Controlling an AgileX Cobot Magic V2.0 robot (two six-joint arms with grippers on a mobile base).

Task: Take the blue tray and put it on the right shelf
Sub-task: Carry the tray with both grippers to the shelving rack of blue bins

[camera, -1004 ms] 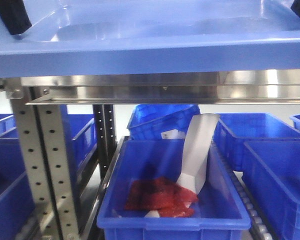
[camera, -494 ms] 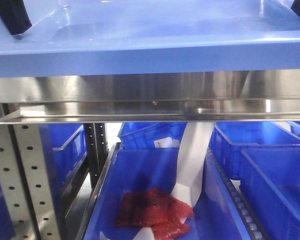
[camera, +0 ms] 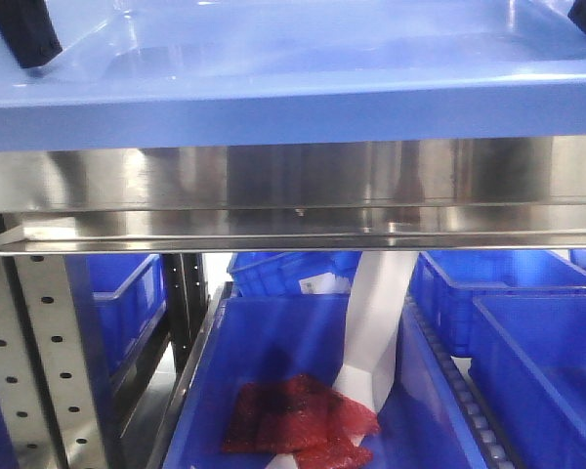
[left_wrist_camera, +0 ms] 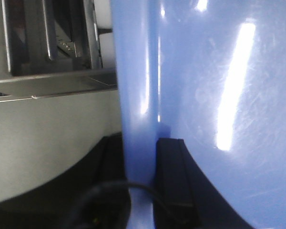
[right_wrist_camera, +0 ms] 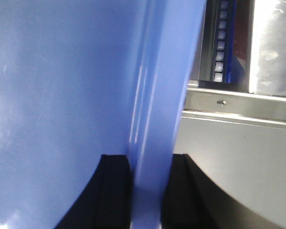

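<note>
Front view shows you the blue tray (camera: 293, 98) just above the right shelf (camera: 293, 181), whose lip fills more frame than half a second ago. Left wrist view: left gripper (left_wrist_camera: 142, 162) jaws clamp the tray rim. Right wrist view: right gripper (right_wrist_camera: 150, 167) jaws clamp the opposite rim, shelf edge close beside.

steel shelf (camera: 293, 181), blue tray (camera: 293, 98) over it

My front view cuts the blue tray (camera: 293, 107) off at the top and both sides. The lip of the right shelf (camera: 293, 181) hides the upper end of the white strip (camera: 371, 332), and the bottom edge crops the red bag (camera: 293, 425). The wrist views show only dark finger stubs of the left tool (left_wrist_camera: 140, 164) and right tool (right_wrist_camera: 148, 179).
</note>
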